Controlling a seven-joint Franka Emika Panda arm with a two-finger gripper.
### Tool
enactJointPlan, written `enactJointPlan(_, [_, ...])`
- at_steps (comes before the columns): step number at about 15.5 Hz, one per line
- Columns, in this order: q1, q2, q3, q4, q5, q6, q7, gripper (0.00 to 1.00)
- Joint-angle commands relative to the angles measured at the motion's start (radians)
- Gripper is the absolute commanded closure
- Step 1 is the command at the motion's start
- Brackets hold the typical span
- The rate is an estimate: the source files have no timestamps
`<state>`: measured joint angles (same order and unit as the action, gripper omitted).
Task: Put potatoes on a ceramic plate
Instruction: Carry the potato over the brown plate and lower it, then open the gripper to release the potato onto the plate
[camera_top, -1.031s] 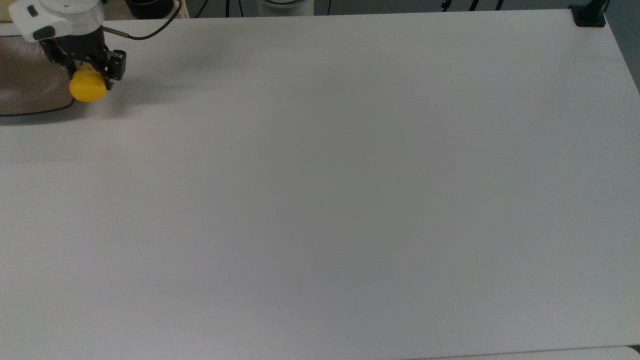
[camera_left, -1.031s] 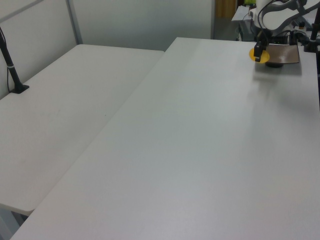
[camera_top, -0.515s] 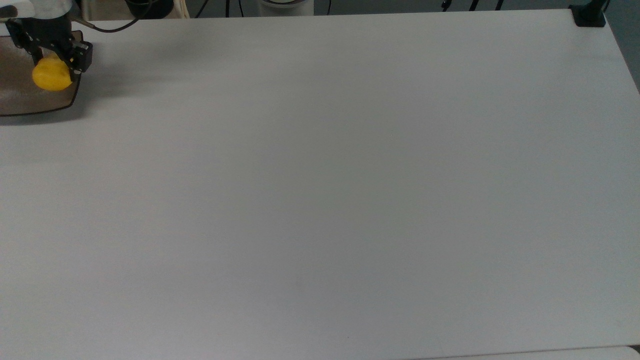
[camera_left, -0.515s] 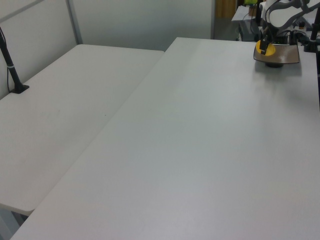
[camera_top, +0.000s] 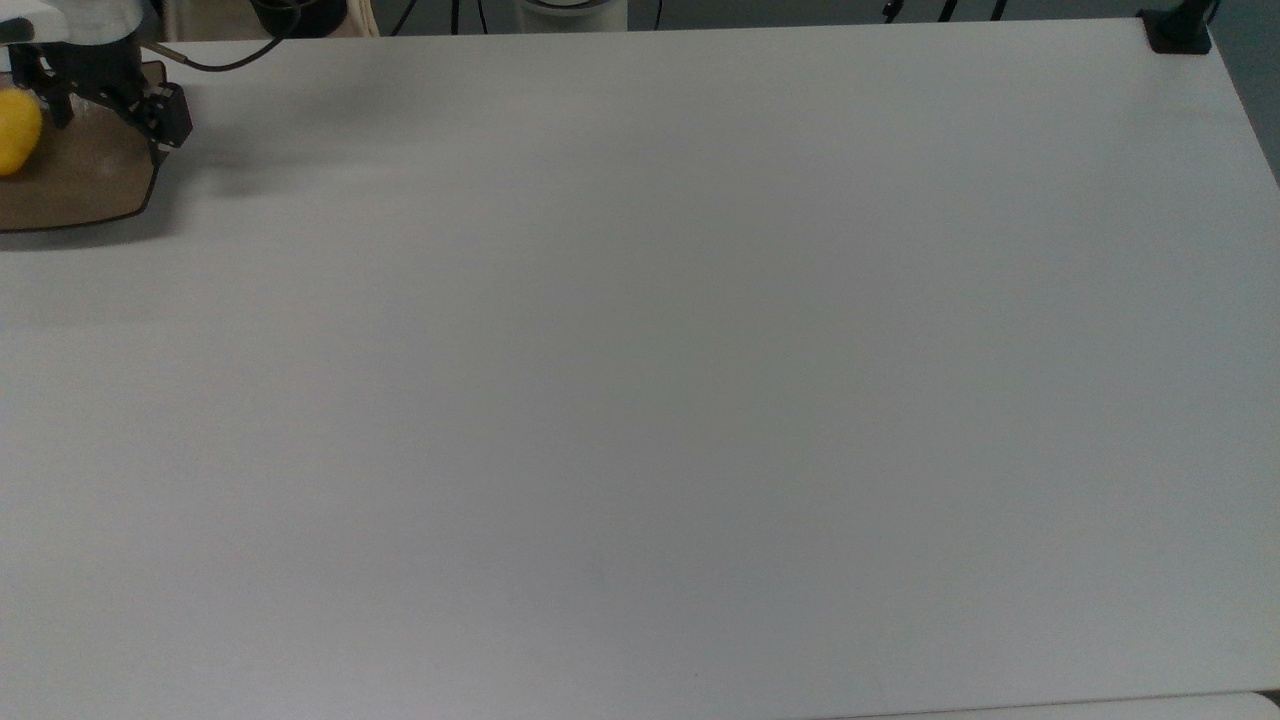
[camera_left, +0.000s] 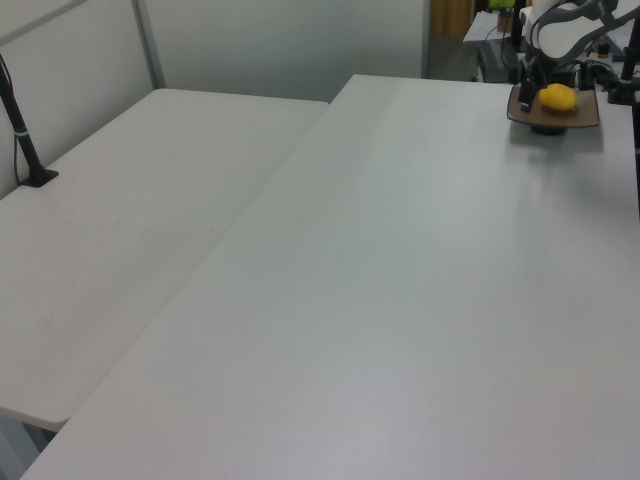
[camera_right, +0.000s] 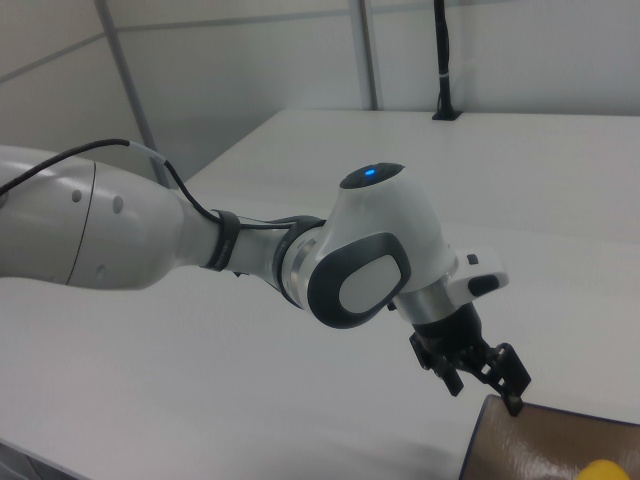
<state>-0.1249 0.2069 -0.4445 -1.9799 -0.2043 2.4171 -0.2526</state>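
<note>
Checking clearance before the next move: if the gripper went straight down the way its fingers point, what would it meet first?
Probably the ceramic plate near its edge; the open gripper hangs above it, with the potato lying off to one side. Depth is uncertain.

No text, label, brand, number or sign can be read on anything here.
</note>
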Motion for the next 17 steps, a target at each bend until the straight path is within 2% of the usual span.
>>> enactJointPlan(1, [0.008, -0.011, -0.003, -0.005, 0.014, 0.014, -0.011, 0.00])
enactJointPlan(4, [0.021, -0.046, 0.004, -0.007, 0.022, -0.035, -0.007, 0.00])
enactJointPlan(8, [0.071, -0.112, 0.010, -0.005, 0.153, -0.154, -0.014, 0.00])
enactJointPlan(11, [0.110, -0.145, 0.016, 0.007, 0.198, -0.295, -0.011, 0.00])
enactJointPlan(15, [0.105, -0.207, 0.095, 0.010, 0.305, -0.421, -0.004, 0.00])
enactJointPlan(17, [0.099, -0.218, 0.156, 0.025, 0.312, -0.479, 0.012, 0.00])
